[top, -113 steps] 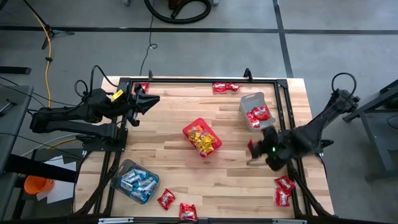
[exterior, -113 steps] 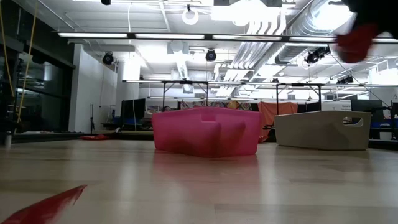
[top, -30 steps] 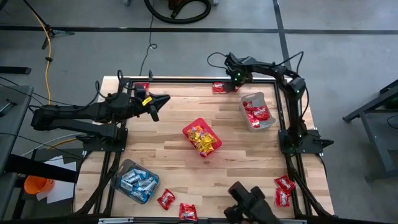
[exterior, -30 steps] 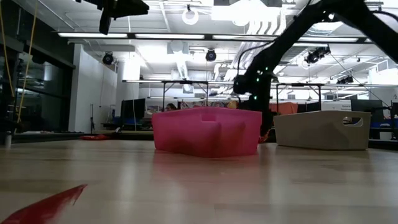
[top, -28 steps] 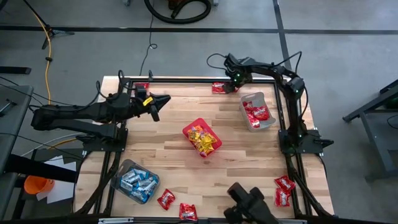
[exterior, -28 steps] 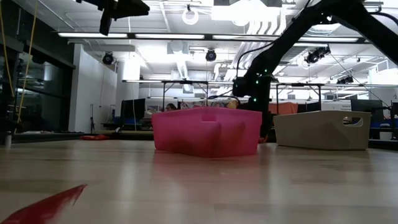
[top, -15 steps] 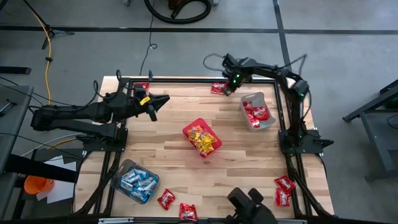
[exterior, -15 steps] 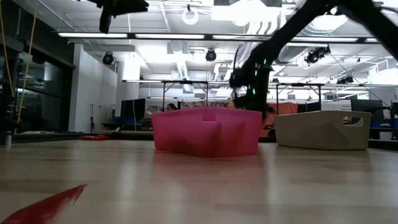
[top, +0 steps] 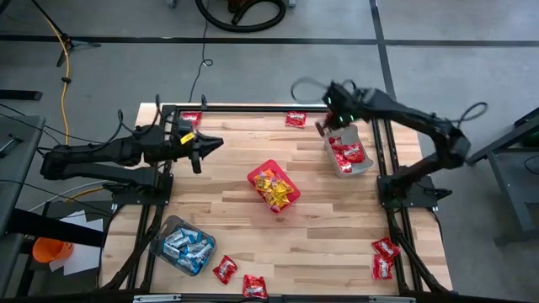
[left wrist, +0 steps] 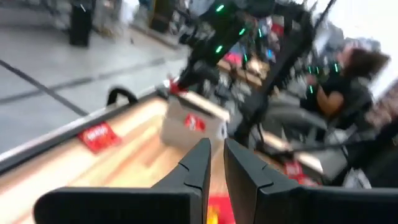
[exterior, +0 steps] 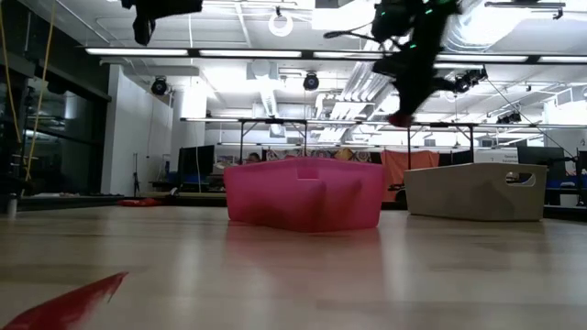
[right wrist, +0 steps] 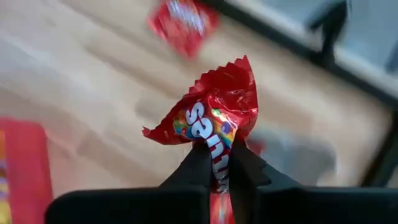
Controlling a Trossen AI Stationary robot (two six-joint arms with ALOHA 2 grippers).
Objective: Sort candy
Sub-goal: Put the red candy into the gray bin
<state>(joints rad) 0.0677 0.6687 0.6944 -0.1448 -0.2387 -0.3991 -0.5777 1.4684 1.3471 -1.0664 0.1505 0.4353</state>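
One red packet (right wrist: 214, 127) is pinched between the closed fingers of the right gripper (top: 325, 125), which hangs in the air over the far right part of the table (top: 227, 206), just at the far edge of the grey tub (top: 344, 135); in the low view the same gripper (exterior: 401, 114) shows high above the tub (exterior: 477, 192) with the packet dangling red at its tip. Inside that tub lie more red packets (top: 349, 154). On the wood beside it, near the far edge, rests another red packet (top: 296, 119), and one more (top: 192, 118) sits at the far left corner. Mid-table stands the red square bin (top: 259, 172) holding yellow candy (top: 276, 188). Toward the near left corner the clear tub (top: 160, 232) carries blue-and-white candy (top: 186, 246); two red packets (top: 225, 269) lie along the near edge, and two others (top: 385, 248) by the near right corner. Over the far left side the left gripper (top: 206, 147) hovers above the table, its fingers (left wrist: 200, 163) nearly together with only a thin gap and nothing in them, pointing across toward the grey tub.
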